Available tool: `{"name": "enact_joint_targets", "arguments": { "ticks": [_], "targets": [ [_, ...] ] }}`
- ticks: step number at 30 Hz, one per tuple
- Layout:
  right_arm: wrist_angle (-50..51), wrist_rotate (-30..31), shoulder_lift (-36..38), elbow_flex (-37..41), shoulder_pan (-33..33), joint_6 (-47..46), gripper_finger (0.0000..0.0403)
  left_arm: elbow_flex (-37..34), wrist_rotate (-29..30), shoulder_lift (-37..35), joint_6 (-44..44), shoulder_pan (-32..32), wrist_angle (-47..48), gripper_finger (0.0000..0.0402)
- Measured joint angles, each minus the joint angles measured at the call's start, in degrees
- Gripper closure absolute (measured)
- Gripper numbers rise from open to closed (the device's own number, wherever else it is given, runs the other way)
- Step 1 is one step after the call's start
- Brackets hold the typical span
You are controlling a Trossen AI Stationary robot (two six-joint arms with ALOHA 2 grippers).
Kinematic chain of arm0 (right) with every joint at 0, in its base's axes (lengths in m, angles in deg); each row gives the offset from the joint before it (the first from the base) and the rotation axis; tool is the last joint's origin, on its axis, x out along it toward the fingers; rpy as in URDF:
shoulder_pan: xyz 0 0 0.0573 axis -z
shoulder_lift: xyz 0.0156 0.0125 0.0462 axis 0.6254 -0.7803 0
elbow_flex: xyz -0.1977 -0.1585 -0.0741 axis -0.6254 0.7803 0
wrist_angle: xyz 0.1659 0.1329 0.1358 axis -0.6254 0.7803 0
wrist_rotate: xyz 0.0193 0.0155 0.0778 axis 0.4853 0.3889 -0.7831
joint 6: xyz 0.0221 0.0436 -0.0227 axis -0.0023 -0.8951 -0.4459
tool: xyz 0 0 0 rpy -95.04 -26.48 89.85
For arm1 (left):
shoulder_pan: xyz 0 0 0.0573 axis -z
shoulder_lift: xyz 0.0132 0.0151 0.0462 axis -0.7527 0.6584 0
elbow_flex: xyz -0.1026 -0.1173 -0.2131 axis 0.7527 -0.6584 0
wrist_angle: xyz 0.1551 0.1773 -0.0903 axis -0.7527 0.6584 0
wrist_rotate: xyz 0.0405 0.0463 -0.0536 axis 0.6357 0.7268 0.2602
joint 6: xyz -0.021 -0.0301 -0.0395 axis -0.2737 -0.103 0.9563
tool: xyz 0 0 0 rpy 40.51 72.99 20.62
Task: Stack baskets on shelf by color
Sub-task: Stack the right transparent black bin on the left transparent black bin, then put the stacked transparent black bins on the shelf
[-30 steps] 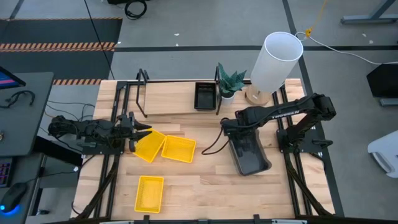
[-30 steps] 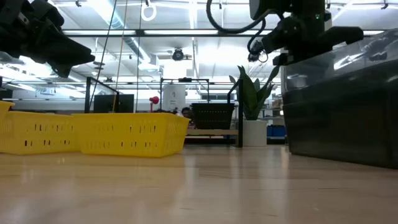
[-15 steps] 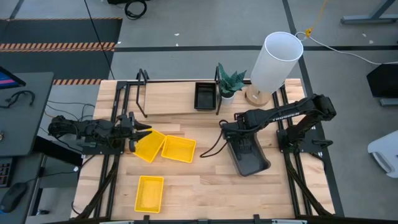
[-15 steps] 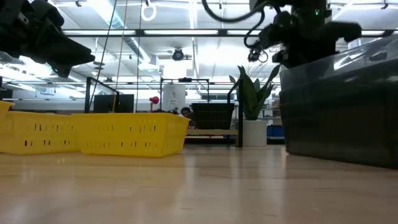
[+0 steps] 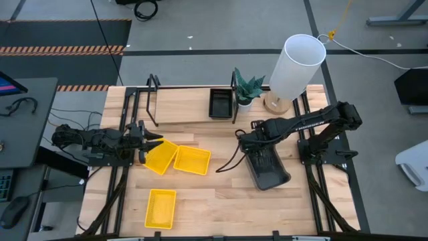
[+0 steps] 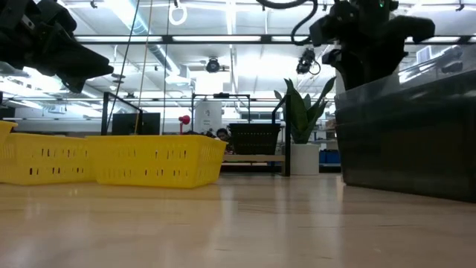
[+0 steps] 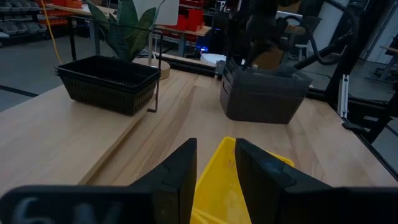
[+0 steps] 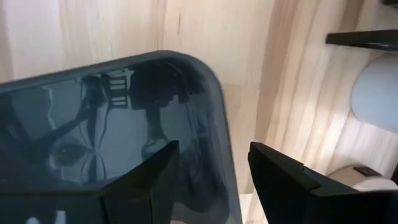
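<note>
Presently, the right gripper (image 5: 257,143) is seen over the far rim of the dark grey baskets (image 5: 269,167), which sit stacked on the table (image 5: 221,194) toward its right edge. Its jaws are spread, one finger (image 8: 149,180) inside the rim and the other outside it, nothing pinched.

The left gripper (image 5: 148,143) is held at the table's left edge, its jaws part open and empty above a yellow basket (image 5: 160,158), which is tilted. A second yellow basket (image 5: 192,160) lies just beside it, touching or nearly so. A third yellow basket (image 5: 161,207) lies flat near the front edge, apart from the others.

The shelf (image 5: 180,107) stands along the far edge of the table. The black mesh baskets (image 5: 221,103) are set on its right end. A potted plant (image 5: 246,89) and a white cylinder (image 5: 296,65) are noted by the far right corner.
</note>
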Motion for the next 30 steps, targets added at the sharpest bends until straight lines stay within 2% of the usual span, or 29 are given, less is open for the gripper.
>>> {"name": "enact_joint_targets", "arguments": {
  "ticks": [7, 13, 17, 24, 30],
  "targets": [
    [-6.5, -0.9, 0.0, 5.3, 1.6, 6.3, 0.0214, 0.0, 0.0, 0.0, 0.0, 0.0, 0.0, 0.0285],
    [-15.0, -3.4, 0.0, 11.1, 3.9, 8.3, 0.0244, 0.0, 0.0, 0.0, 0.0, 0.0, 0.0, 0.0285],
    [-17.0, -3.6, 0.0, 12.8, 4.7, 8.5, 0.0284, 0.0, 0.0, 0.0, 0.0, 0.0, 0.0, 0.0285],
    [-16.4, -6.1, 0.2, 12.8, 5.0, 8.7, 0.0384, 0.0, 0.0, 0.0, 0.0, 0.0, 0.0, 0.0285],
    [-16.4, -6.3, 0.2, 12.8, 5.0, 7.1, 0.0377, 0.0, 0.0, 0.0, 0.0, 0.0, 0.0, 0.0285]
  ]
}}
